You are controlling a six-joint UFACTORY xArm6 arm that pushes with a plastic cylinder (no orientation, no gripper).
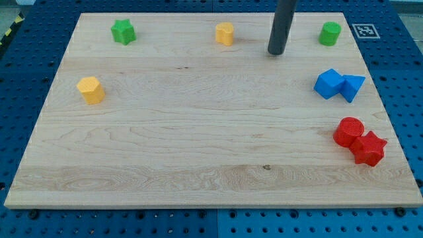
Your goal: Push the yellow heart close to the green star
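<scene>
The yellow heart [225, 33] lies near the board's top edge, at the middle. The green star [123, 31] lies near the top edge at the view's left, well apart from the heart. My tip [276, 53] rests on the board to the right of the heart and slightly below it, about a block's width or two away, not touching it. The rod rises out of the view's top.
A second yellow block [90, 90], pentagon-like, sits at the left. A green cylinder [330, 33] is at the top right. A blue cube [328, 83] touches a blue triangle [352, 87] at the right. A red cylinder [348, 131] touches a red star [369, 148] at the lower right. The wooden board [198, 165] lies on a blue pegboard.
</scene>
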